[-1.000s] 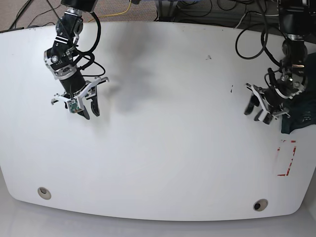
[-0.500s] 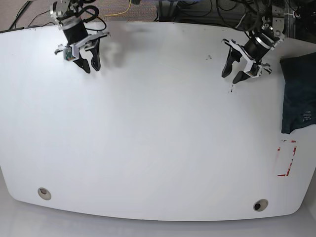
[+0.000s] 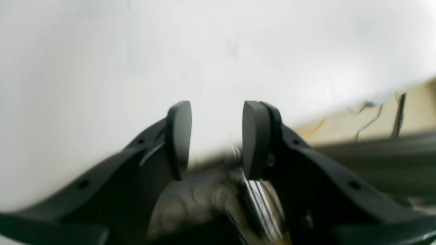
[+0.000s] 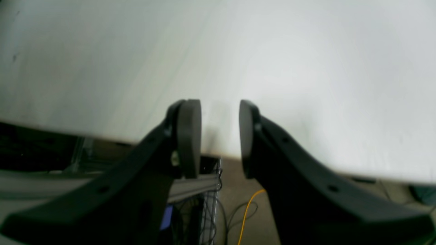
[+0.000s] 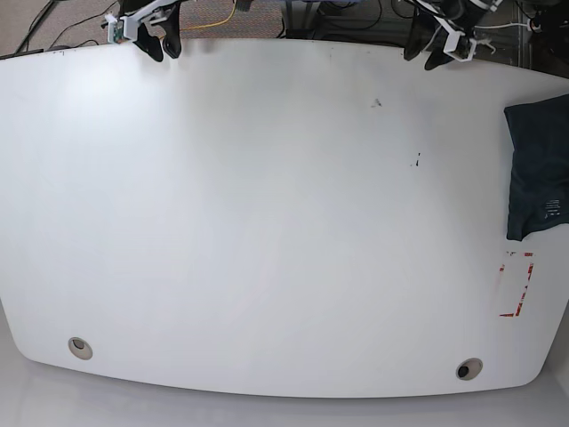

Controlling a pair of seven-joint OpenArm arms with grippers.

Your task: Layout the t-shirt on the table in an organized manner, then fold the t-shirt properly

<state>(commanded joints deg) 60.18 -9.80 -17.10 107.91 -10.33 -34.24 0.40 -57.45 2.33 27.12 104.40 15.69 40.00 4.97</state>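
Left wrist: left gripper (image 3: 214, 139) jaws spread, nothing between, hanging over far table (image 3: 102, 68) edge.

Right wrist: right gripper (image 4: 218, 136) same, spread and empty at rim.

Base: t-shirt (image 5: 538, 165) folded at table's right edge, rest of tabletop wide open. Both arms pulled back to far edge versus half second ago.

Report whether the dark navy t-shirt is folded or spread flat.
Folded: the dark navy fabric t-shirt is a compact rectangle at the glossy white table's edge, no sleeves spread.
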